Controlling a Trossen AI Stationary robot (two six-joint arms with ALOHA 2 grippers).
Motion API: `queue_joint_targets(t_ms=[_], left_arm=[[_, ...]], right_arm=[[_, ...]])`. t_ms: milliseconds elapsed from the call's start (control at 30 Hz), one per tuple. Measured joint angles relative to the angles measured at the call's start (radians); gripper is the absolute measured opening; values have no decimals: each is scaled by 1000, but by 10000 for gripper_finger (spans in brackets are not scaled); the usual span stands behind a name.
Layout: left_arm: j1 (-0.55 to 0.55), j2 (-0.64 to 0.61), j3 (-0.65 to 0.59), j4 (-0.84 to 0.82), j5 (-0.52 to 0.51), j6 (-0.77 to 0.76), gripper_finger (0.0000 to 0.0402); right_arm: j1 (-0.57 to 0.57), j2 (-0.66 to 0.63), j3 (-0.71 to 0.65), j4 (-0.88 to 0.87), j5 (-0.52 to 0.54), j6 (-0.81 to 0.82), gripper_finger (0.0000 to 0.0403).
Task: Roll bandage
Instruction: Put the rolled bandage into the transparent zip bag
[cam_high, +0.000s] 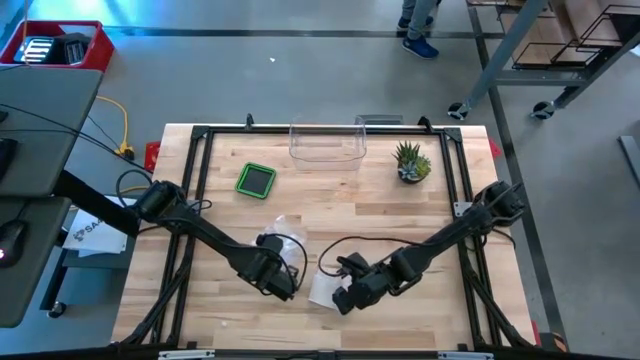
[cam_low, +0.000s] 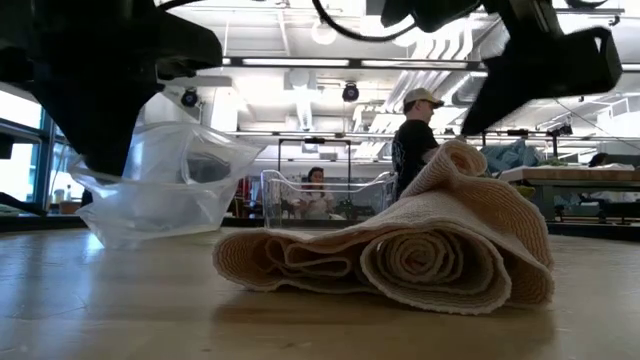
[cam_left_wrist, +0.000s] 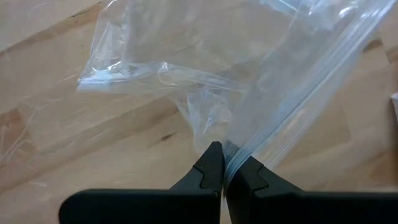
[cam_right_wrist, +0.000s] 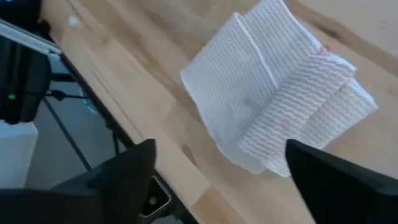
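Note:
A cream, ribbed bandage (cam_low: 400, 255), partly rolled, lies on the wooden table near its front edge, with one loose flap standing up; it shows white in the right wrist view (cam_right_wrist: 273, 112). My right gripper (cam_right_wrist: 221, 149) hangs open just above the bandage (cam_high: 325, 288), one finger to each side. To the left lies a clear zip bag (cam_low: 170, 185). My left gripper (cam_left_wrist: 227, 171) is shut on that bag (cam_high: 285, 230). My left gripper pinches the clear bag's zip-strip edge (cam_left_wrist: 249, 152) between its two fingertips, coming steeply from above. The strip runs up and away from the fingers. The rest of the bag spreads crumpled on the table (cam_left_wrist: 124, 124).
A green square pad (cam_high: 256, 179), a clear box (cam_high: 327, 143) and a small potted plant (cam_high: 411, 162) stand along the far side. The table's front edge (cam_right_wrist: 124, 118) runs close to the bandage. A person (cam_low: 415, 140) stands in the room behind.

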Motion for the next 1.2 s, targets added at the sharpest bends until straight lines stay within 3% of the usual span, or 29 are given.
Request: queue_joint_targets(t_ms=[133,267,333,467,633,900,1067,1200], left_arm=[[6,-3,0,-1,6,-23,0],[6,-6,0,-3,5,-14,0],[10,-9,0,-2,2,6,0],[21,-10,0,-3,0,69,0],[27,-13,0,0,1,179,0],[4,-13,0,2,4,295,0],[-15,-13,0,9,-3,275,0],[-18,-13,0,10,-3,227,0]], right_arm=[[-5,9,0,4,-26,99,390],[-2,8,-1,28,-174,161,396],[18,8,-1,34,-132,191,395],[63,15,0,-4,62,483,395],[78,75,-2,-64,89,698,394],[12,106,-1,-16,45,698,394],[-35,129,0,-100,-114,660,394],[-52,144,-1,-121,-131,723,394]])
